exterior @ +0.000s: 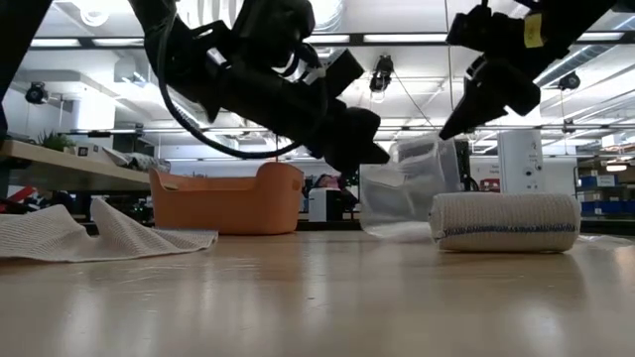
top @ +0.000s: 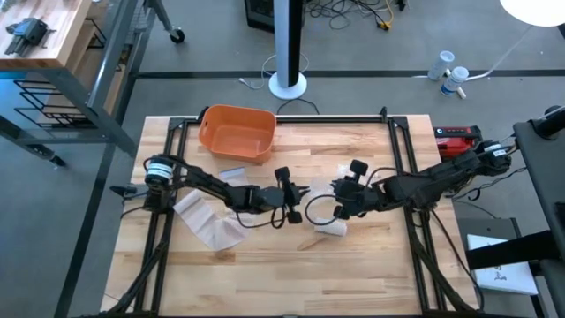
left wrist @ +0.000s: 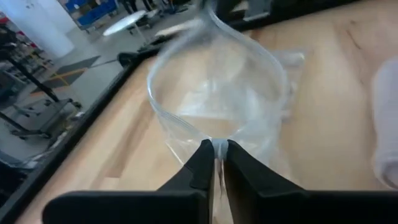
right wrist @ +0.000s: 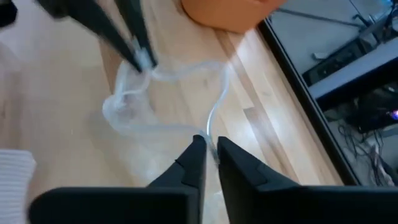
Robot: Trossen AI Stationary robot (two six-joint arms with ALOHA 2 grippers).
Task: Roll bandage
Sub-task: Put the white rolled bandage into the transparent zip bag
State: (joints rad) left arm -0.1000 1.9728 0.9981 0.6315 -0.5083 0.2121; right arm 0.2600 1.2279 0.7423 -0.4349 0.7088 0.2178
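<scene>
At mid-table, we see two grippers holding a clear plastic bag open by its rim.

From the left, an unrolled cloth lies rumpled; the left gripper pinches one bag edge, the right gripper the opposite edge. The rolled bandage lies on its side just beside the bag, its long axis across the low view. We judge the thin film could slip or tear if the arms pull apart.

No text, label or number is legible on anything here.
</scene>
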